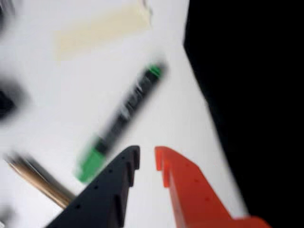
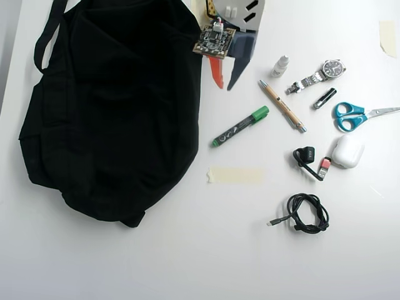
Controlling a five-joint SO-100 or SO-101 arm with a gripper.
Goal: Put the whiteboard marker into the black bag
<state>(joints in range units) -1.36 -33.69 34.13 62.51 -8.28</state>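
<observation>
The whiteboard marker (image 2: pixel 240 126) lies flat on the white table, its green cap toward the wooden pen and its small green end toward the bag. In the blurred wrist view the marker (image 1: pixel 123 118) lies just ahead and left of my fingers. My gripper (image 2: pixel 224 87) hangs above the table beside the bag's right edge, up and left of the marker. In the wrist view the gripper (image 1: pixel 146 159) has its black and orange fingers slightly apart, with nothing between them. The black bag (image 2: pixel 112 106) fills the left of the overhead view and shows as the dark right side of the wrist view (image 1: pixel 251 95).
A tan wooden pen (image 2: pixel 282 106) lies right of the marker. Further right are a small bottle (image 2: pixel 280 65), watch (image 2: pixel 319 76), scissors (image 2: pixel 359 114), white case (image 2: pixel 347 152) and coiled cable (image 2: pixel 306 212). A tape strip (image 2: pixel 236 175) lies below the marker.
</observation>
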